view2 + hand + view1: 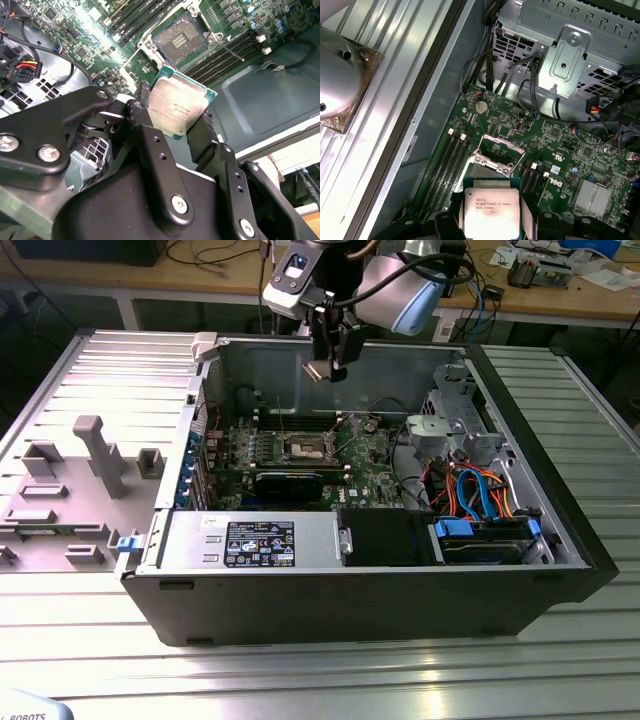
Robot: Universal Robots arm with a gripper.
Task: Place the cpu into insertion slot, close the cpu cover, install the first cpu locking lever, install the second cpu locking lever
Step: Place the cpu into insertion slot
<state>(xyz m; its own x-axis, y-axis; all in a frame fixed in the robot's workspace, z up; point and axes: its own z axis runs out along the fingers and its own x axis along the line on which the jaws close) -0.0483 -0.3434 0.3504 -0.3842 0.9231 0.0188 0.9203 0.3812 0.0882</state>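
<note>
My gripper [327, 365] hangs above the open computer case, shut on the cpu [318, 372] by two opposite edges. In both wrist views the cpu [177, 102] [491, 202] shows its dull silver top between the black fingers [145, 112]. The insertion slot [307, 448] [181, 39] [492, 161] lies bare on the green board, well below the chip and apart from it. The cpu cover [501, 149] stands tilted up at the slot's edge. A thin locking lever [232, 50] sticks out beside the slot.
A long black graphics card [288, 480] lies just in front of the slot. A silver power supply [250, 540] and a drive bay with orange and blue cables [480, 495] line the near side. A metal drive cage [450, 425] stands at the exterior view's right, grey fixtures [90, 465] at its left.
</note>
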